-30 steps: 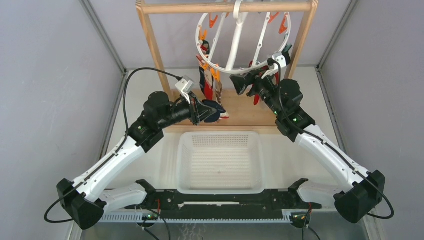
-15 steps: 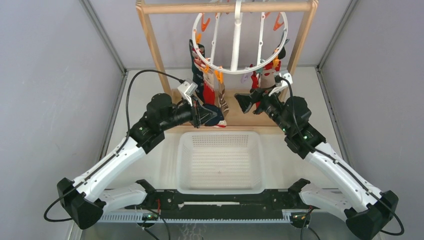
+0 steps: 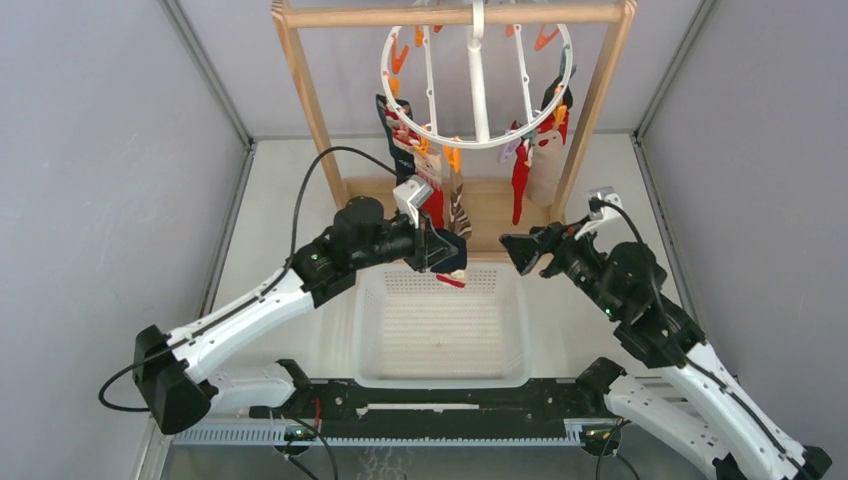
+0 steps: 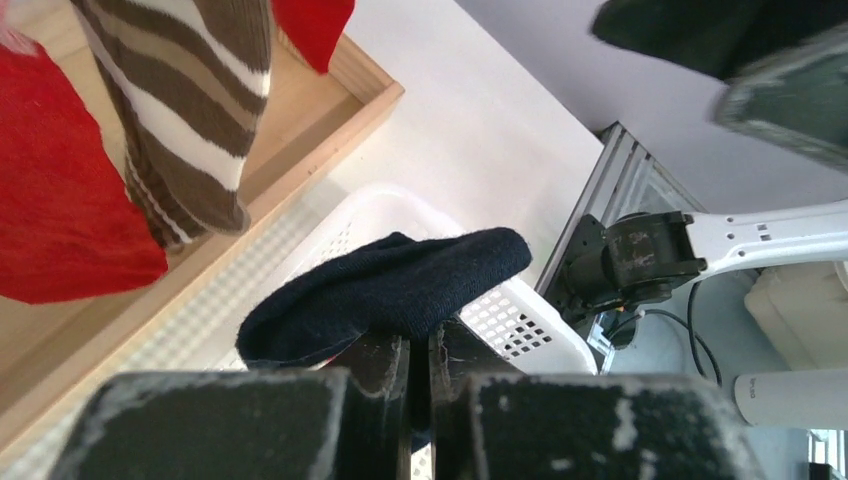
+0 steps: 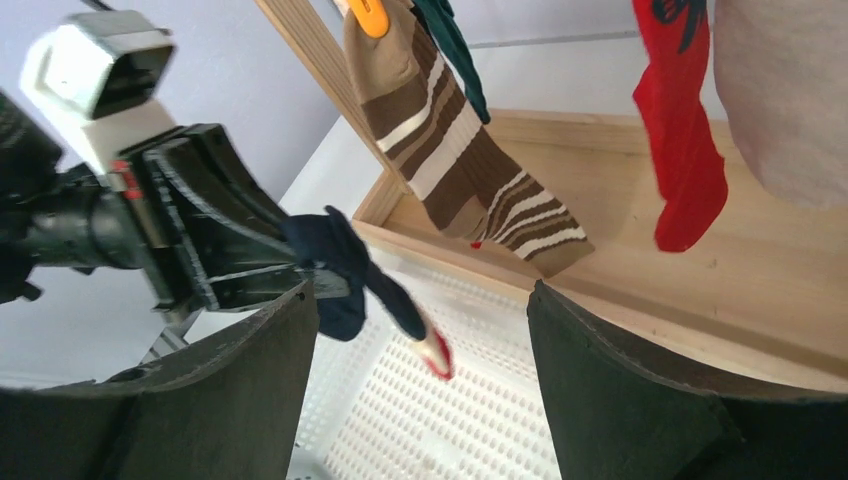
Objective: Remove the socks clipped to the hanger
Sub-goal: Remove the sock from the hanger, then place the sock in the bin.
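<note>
Left fingers pinch 1 navy sock over the basket; right fingers gape wide (nothing held).

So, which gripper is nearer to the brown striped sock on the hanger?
Left. The left gripper, shut on a navy sock, sits just in front of the striped sock; the right gripper stands open farther off to its right.
</note>
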Available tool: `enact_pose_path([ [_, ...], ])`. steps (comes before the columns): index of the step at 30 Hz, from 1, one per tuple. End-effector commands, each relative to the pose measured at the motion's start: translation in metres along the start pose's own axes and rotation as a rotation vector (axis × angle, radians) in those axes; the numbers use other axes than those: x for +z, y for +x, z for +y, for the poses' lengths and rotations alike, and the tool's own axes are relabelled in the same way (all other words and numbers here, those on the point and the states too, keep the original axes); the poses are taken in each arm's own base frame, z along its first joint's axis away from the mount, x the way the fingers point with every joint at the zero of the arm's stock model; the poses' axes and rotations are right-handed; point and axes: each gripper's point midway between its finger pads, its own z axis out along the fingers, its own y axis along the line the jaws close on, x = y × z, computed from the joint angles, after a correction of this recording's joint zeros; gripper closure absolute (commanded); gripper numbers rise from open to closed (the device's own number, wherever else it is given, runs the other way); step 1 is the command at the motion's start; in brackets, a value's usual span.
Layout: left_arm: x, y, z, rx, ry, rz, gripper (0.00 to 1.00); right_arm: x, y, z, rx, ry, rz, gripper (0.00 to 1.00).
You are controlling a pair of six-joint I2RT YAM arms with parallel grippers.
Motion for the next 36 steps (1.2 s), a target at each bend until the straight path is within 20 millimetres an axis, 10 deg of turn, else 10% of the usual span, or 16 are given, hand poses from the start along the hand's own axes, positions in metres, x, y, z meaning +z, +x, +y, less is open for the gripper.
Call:
enact_pose_path([
  [1, 0.017, 0.018, 0.005, -0.036, -0.022, 0.030, 0.95, -0.022, 0.014, -0.009, 0.037, 0.044, 0.044, 0.17],
  [20, 0.073, 0.070, -0.004, -0.209, -0.037, 0.121, 0.85, -0.049, 0.028, -0.022, 0.039, 0.075, 0.070, 0.16],
  [36, 0.077, 0.160, -0.002, -0.313, -0.113, 0.268, 0.65, -0.069, 0.033, -0.022, 0.068, 0.057, 0.063, 0.16],
])
